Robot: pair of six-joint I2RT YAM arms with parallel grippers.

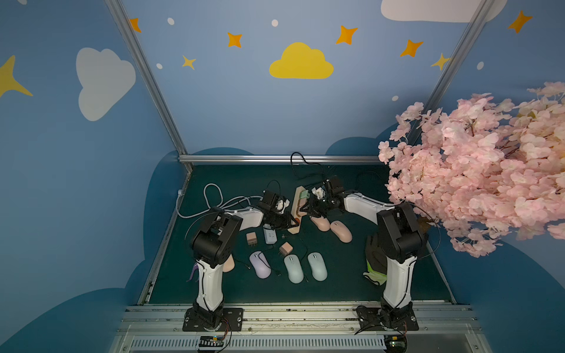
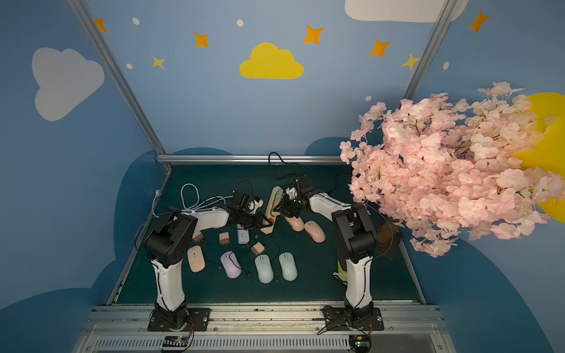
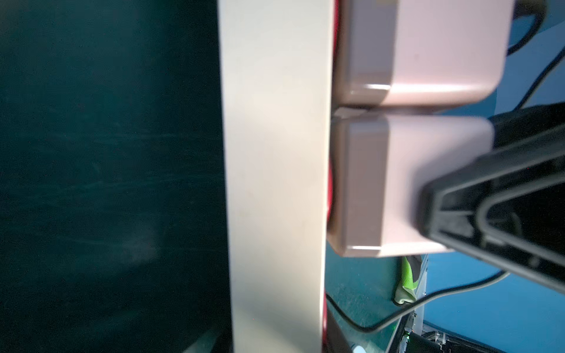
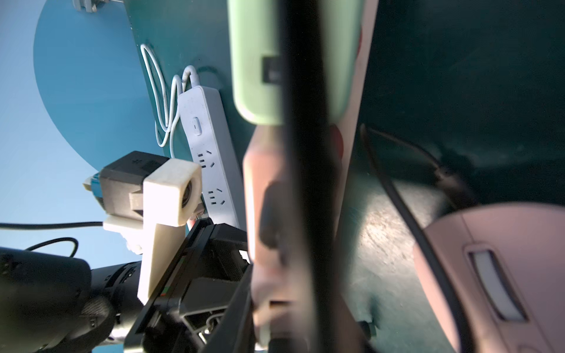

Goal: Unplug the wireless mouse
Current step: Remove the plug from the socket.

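The strip (image 1: 297, 202) lies mid-tabletop (image 1: 351, 275), running away from the robot, and both arms meet at it. The left gripper (image 1: 290, 223) is closed on the strip's near end, and in the left wrist view the strip's cream side runs straight through the middle of the frame. Two chargers sit plugged side by side in the strip's face, touching each other: the pink charger (image 3: 382, 189) nearer the left gripper and a second charger (image 3: 428, 45), also pink, beyond it. The right gripper (image 1: 305, 209) is at the pink charger, with one black finger (image 3: 489, 198) laid flat on its outer end. The other finger is hidden, so whether it clamps the charger cannot be told. A green charger (image 4: 260, 61) sits plugged further along the strip. The mouse (image 1: 320, 223), pink, lies on the tabletop just beside the strip on the right arm's side, with a second mouse (image 1: 341, 231) just beside it. A black cable (image 4: 394, 195) runs past the mouse, and which charger it leads to cannot be told
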